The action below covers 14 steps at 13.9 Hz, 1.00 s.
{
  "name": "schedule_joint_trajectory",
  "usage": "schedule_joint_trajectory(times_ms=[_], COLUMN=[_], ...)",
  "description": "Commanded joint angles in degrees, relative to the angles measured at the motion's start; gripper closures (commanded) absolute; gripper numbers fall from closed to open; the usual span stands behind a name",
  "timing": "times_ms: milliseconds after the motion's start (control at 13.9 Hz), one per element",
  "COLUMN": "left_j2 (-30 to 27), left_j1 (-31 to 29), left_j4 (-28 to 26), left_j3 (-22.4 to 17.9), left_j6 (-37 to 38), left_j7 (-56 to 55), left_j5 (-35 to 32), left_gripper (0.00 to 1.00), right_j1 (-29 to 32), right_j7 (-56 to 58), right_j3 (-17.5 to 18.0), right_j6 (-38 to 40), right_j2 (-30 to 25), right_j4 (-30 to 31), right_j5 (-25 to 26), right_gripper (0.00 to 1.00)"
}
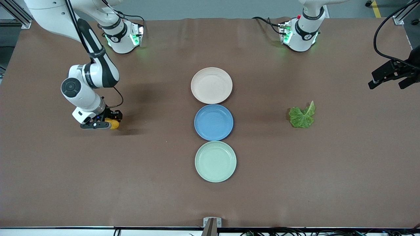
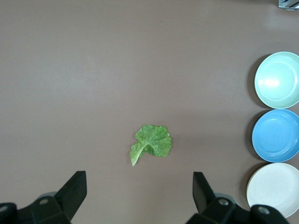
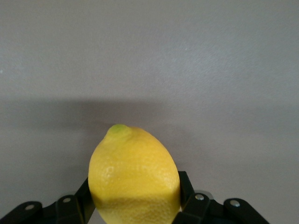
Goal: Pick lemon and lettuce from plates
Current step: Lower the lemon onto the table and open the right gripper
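The lemon (image 1: 113, 124) is held in my right gripper (image 1: 105, 124), low over the bare table toward the right arm's end. I cannot tell if it touches the table. In the right wrist view the lemon (image 3: 134, 175) fills the shut jaws of the right gripper (image 3: 135, 191). The lettuce (image 1: 302, 115) lies flat on the table toward the left arm's end. My left gripper (image 1: 392, 76) is open and empty, high over that end of the table. Its wrist view shows the lettuce (image 2: 152, 142) beneath the left gripper (image 2: 140, 182). The beige-pink plate (image 1: 211, 85) and the mint plate (image 1: 215, 161) are empty.
An empty blue plate (image 1: 213, 122) sits between the two pale plates, all three in a row at the table's middle. They also show in the left wrist view: mint plate (image 2: 278, 80), blue plate (image 2: 276, 136), beige plate (image 2: 274, 189).
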State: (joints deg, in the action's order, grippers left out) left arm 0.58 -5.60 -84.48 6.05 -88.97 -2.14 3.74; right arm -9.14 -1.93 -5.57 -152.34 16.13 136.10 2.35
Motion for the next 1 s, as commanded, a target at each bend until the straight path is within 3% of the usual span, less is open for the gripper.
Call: schedule_joint_trajectory(times_ms=[0,359,574,717,789,933], left_j2=[0.3,0.3,0.39,0.39,0.48,0.48], left_j1=[-0.29,-0.2,-0.2,-0.2,-0.29,-0.29], left_j4=[1.34,1.34,1.34,1.34,1.34,1.34], left_j3=[0.19,0.27,0.27,0.27,0.27,0.27], left_j6=[2.13,2.58,2.58,2.58,2.58,2.58], left_j7=[1.35,1.44,1.44,1.44,1.35,1.44], left_j5=[-1.1,-1.1,-1.1,-1.1,-1.1,-1.1], left_gripper=[0.0,0.0,0.0,0.0,0.0,0.0], right_j1=[-0.44,-1.23,-1.14,-0.97,-0.97,-0.88], right_j7=[0.08,-0.01,-0.01,0.17,0.08,-0.09], right_j3=[0.47,3.19,4.08,4.08,4.08,4.08], right_j6=[-0.6,-0.33,-0.24,1.24,4.12,17.35], right_j2=[-0.05,0.83,1.27,1.18,0.49,-2.06], right_j4=[1.01,1.36,1.27,0.66,-0.56,-7.65], right_j5=[0.11,0.02,0.02,0.11,0.11,0.11], right_gripper=[0.98,0.96,0.85,0.02,0.0,0.0])
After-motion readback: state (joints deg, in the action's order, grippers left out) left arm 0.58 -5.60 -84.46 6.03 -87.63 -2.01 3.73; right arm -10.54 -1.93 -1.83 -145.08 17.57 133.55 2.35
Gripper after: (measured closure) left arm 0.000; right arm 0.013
